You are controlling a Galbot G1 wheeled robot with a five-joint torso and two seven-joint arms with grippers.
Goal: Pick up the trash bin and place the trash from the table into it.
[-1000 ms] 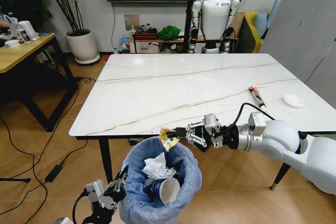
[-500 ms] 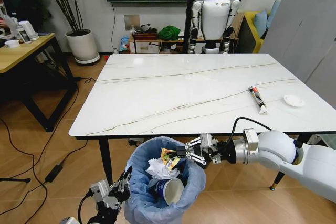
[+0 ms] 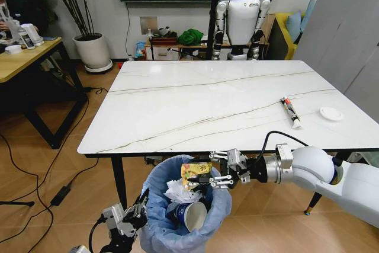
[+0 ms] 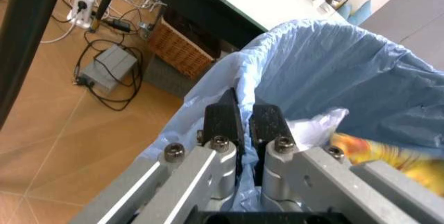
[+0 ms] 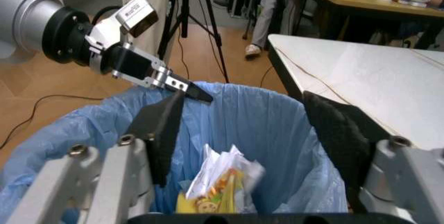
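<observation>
Over the trash bin [image 3: 177, 217], right gripper [image 3: 207, 177] jaws apart above yellow wrapper [image 3: 193, 173]; left gripper [image 4: 239, 122] clamps the rim

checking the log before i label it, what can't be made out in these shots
- Bottom of the bin: head view, hidden by cup, tissues and the frame edge.
- Wrapper print: blurred in both wrist views.
- Tube and disc on the table: too small for markings.
- Left gripper, shut on the bin's bag rim: rigid rim beneath is covered by plastic.
- Right gripper, open over the bin: whether it touches the wrapper is unclear.
</observation>
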